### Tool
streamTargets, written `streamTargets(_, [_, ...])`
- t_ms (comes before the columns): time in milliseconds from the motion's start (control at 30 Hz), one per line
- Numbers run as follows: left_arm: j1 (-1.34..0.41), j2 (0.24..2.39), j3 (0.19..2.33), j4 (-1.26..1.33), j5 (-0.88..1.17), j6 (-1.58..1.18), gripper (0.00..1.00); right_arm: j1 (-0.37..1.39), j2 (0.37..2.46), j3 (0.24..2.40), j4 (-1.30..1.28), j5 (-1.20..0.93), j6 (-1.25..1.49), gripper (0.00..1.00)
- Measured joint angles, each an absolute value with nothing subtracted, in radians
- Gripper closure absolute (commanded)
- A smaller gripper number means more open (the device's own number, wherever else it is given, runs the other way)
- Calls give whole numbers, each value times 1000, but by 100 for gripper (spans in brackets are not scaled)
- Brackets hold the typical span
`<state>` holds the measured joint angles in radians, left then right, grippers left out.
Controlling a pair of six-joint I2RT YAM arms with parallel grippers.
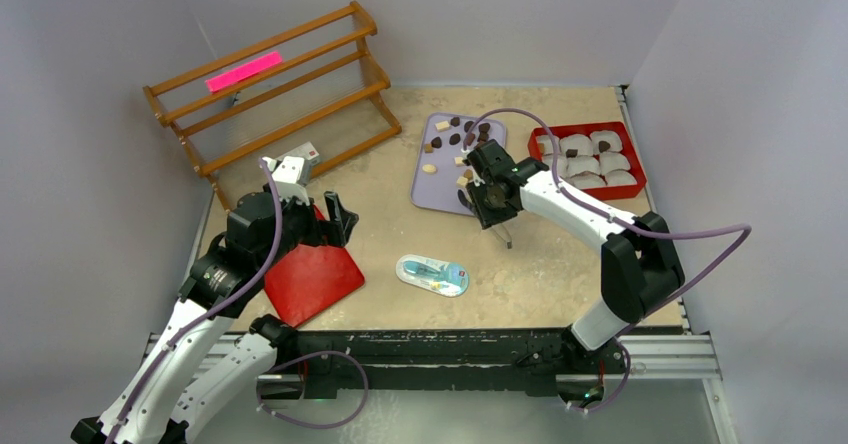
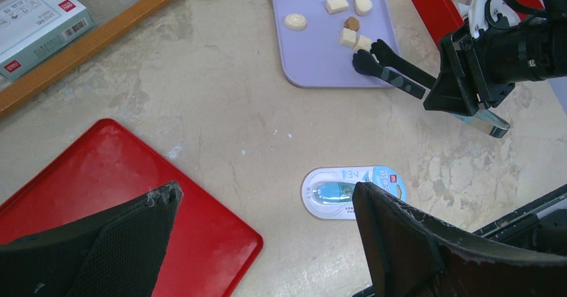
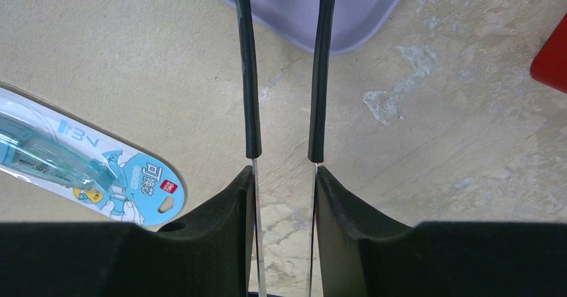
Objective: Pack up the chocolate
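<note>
The chocolate (image 1: 455,136), several dark brown and pale pieces, lies on a lavender tray (image 1: 438,192); it also shows in the left wrist view (image 2: 337,5). A red box (image 1: 585,129) at the right holds white paper cups, some with a dark piece (image 1: 603,146). My right gripper (image 1: 492,207) is shut on black-tipped metal tongs (image 3: 249,76). The tong tips (image 2: 364,59) sit at the tray's near right corner, slightly apart, with nothing visible between them. My left gripper (image 2: 267,196) is open and empty above a flat red lid (image 2: 100,176).
An oval blue-and-white packet (image 1: 432,275) lies on the table in front of the tray. A wooden rack (image 1: 275,94) with a pink tag (image 1: 243,71) stands at the back left, with a small box (image 1: 305,154) beside it.
</note>
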<state>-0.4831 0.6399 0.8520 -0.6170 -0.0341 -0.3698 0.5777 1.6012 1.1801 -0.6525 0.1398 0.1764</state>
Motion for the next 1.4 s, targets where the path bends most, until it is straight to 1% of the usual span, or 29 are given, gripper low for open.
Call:
streamTargets(533, [-483,640,852,-617,-34,-370,0,578,1576,1211,-682,163,192,73])
streamTargets(1000, [-483,640,852,-617,-34,-370,0,567,1557,1317,-718,204,196,74])
streamTargets(1200, [-483,640,852,-617,-34,-370,0,485,1545,1359,-717,220,188,75])
streamTargets(1400, [-483,641,852,-617,-33,-370,0,297,1496,1360,-710,227,183,75])
